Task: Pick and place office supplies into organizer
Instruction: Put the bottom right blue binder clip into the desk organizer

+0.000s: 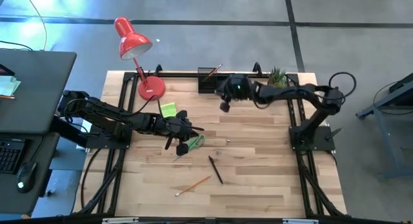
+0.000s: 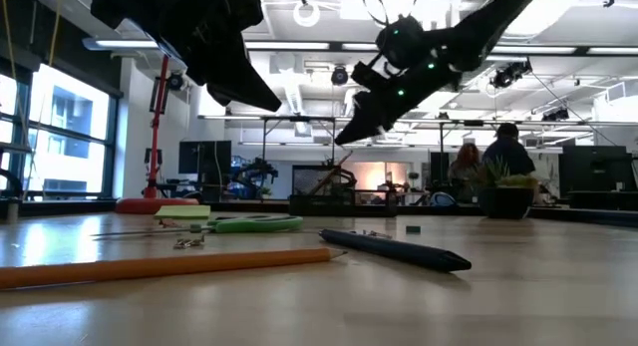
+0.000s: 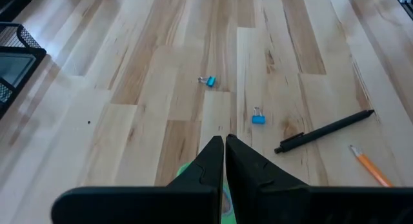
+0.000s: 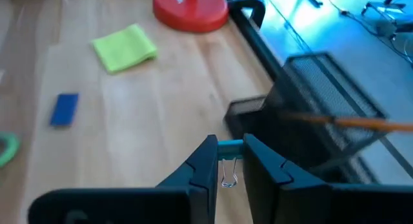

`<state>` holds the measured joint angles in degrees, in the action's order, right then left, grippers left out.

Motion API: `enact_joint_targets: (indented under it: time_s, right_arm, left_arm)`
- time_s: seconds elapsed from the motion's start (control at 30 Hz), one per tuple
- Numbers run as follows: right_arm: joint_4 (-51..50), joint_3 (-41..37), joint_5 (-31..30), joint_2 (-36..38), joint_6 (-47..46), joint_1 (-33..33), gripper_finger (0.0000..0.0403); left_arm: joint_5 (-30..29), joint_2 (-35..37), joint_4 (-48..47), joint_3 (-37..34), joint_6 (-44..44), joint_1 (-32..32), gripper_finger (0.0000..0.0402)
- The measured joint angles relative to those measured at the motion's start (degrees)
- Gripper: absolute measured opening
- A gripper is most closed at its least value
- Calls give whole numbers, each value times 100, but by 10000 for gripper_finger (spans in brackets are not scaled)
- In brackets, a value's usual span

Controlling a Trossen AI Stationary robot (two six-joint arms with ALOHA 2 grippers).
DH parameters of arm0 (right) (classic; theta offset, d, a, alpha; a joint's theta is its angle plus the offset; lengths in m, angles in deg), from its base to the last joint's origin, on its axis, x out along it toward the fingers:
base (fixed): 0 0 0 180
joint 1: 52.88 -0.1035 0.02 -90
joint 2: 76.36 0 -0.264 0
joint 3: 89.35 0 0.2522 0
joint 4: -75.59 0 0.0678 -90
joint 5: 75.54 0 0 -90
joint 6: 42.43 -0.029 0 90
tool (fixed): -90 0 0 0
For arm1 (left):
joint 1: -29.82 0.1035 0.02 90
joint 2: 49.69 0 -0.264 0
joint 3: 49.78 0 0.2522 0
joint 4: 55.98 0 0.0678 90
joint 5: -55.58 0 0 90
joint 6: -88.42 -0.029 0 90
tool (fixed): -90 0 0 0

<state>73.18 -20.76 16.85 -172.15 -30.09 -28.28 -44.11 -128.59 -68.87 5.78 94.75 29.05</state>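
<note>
From above, the right gripper (image 1: 225, 105) is hanging over the far side of the table (image 1: 258, 179), just beside the black organizer (image 1: 208, 80), which is already holding an orange pencil. The left gripper (image 1: 184, 143) is hovering over the green-handled scissors (image 1: 195, 141) near the table's middle, with the sticky-note pad (image 1: 168, 109) close by; a dark pen (image 1: 215, 170) and another pencil (image 1: 193, 184) are lying on the near side.

At table height, that pencil (image 2: 164, 265) and pen (image 2: 397, 249) are lying in the foreground, and both arms are hanging clear of the wood.

Past the left wrist, the fingers (image 3: 248, 166) are pressing together with nothing between them; two small blue binder clips (image 3: 258, 117) and the pen (image 3: 324, 130) are lying ahead.

Past the right wrist, the fingers (image 4: 205, 166) are standing slightly apart, pinching a blue binder clip (image 4: 228, 146) whose wire loops are dangling below, with the organizer (image 4: 322, 101) just ahead.

The step in hand looks like carrying this clip to the tray. The next move is likely calling for a short reach over a compartment before letting go, keeping clear of the slanted pencil.
</note>
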Motion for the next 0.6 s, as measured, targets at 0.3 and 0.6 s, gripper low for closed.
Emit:
enact_joint_targets:
  time_s: [0.3,0.6]
  right_arm:
    - [-1559,1679,362,-1259,961,365,48]
    - [-2453,2698,446,-2140,1279,748,51]
  left_arm:
    - [0,4,-114,2,36,0,5]
    - [-3,4,-157,2,239,0,5]
